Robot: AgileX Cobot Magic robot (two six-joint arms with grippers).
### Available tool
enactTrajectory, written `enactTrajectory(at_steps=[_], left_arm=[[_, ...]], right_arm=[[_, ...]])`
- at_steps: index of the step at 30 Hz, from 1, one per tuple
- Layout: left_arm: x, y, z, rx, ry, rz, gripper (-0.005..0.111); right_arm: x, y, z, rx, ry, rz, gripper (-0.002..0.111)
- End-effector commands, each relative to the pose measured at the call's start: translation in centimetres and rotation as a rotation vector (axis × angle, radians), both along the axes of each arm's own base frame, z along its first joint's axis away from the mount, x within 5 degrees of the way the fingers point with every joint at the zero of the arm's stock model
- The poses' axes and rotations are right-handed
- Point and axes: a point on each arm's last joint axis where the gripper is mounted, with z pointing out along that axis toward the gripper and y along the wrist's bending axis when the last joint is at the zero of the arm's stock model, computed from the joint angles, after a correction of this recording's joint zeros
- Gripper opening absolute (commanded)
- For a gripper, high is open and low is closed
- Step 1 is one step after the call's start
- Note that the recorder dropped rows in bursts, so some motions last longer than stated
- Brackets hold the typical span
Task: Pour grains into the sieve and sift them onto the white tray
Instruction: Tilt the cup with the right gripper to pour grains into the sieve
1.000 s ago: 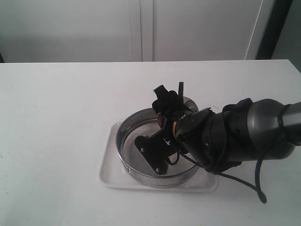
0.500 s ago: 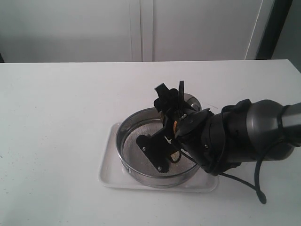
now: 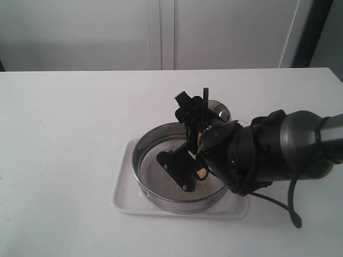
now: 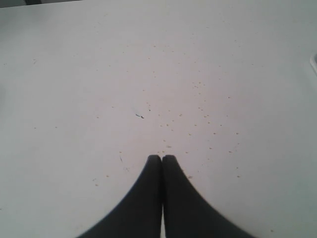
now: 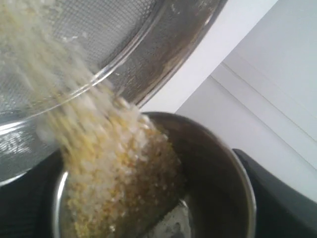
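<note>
My right gripper (image 3: pixel 192 138) is shut on a small steel cup (image 3: pixel 216 110), tipped over the sieve (image 3: pixel 143 176). In the right wrist view the grains (image 5: pixel 109 158), yellow and whitish, slide out of the cup (image 5: pixel 218 168) in a blurred stream onto the sieve's mesh (image 5: pixel 124 29); one dark finger (image 5: pixel 277 198) shows on each side of the cup. The sieve stands on the white tray (image 3: pixel 124 199). A little yellow heap of grains (image 3: pixel 202 172) shows in the sieve under the gripper. My left gripper (image 4: pixel 162 158) is shut and empty, above bare table; it is out of the exterior view.
The white table (image 3: pixel 64 134) carries the tray near its front middle. Stray grains (image 4: pixel 198 109) are scattered on the table ahead of the left gripper. White cabinet doors (image 3: pixel 161 32) stand behind the table. The right arm's cable (image 3: pixel 292 209) hangs near the tray's right end.
The right gripper has tilted the cup further and shifted slightly up. Yellow grains now show in the sieve under it. The left gripper stays shut.
</note>
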Motion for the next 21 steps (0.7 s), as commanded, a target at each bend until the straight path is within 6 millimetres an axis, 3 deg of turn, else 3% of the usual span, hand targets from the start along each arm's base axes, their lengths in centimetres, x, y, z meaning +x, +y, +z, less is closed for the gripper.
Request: enactTrajectory(at_steps=[1,8,21], left_arm=[[0.0,0.0,0.0,-0.006,-0.005,-0.006,0.0],[0.0,0.0,0.0,-0.006,-0.005,-0.006,0.0],[0.0,0.0,0.0,-0.006,-0.005,-0.006,0.0]], right_arm=[[0.6,0.4,1.3,-0.018,-0.055,0.011,0.0],[0.8,0.6,1.6,-0.067,-0.07,0.045,0.0],[1.5,0.5,-0.7,-0.243,-0.072,0.044,0.0]])
